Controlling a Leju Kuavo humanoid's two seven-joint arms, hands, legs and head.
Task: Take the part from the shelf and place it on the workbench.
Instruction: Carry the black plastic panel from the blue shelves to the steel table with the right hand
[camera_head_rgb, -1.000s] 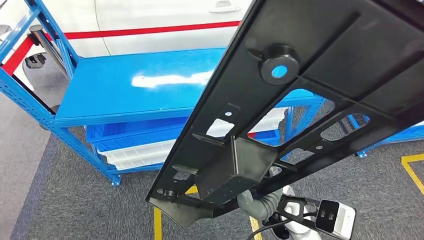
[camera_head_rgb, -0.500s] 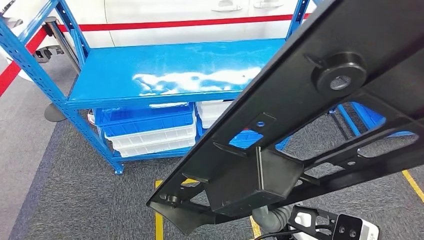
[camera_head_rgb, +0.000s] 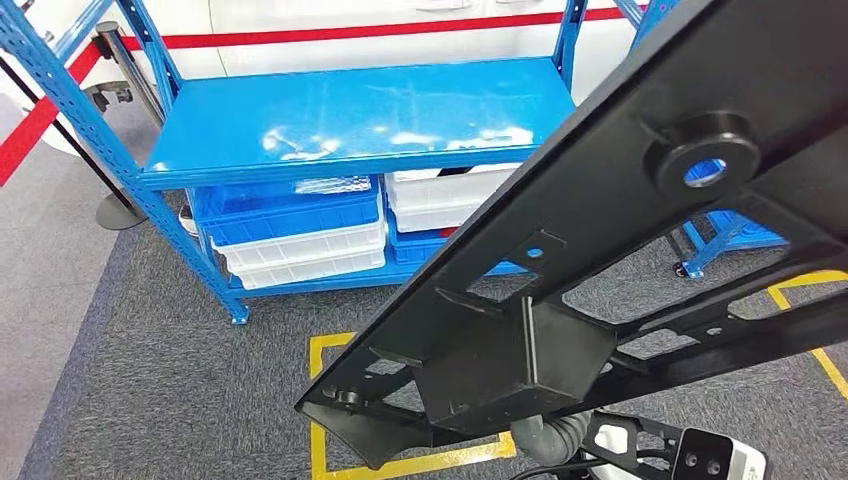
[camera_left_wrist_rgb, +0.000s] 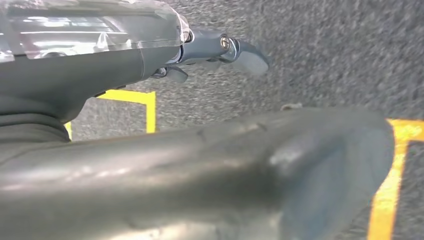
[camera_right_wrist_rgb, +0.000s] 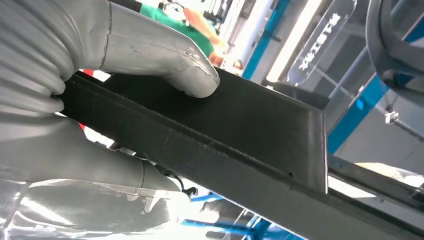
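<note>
The big black part (camera_head_rgb: 600, 250) is up in the air, slanting across in front of the blue shelf (camera_head_rgb: 350, 110). The right hand (camera_right_wrist_rgb: 100, 115) grips its edge, thumb on top and fingers under. The left hand (camera_left_wrist_rgb: 200, 170) is over the grey floor (camera_left_wrist_rgb: 325, 50); it is open.

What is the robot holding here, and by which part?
The right hand grips the long black part by a flat edge near its lower end; the left hand holds nothing.
</note>
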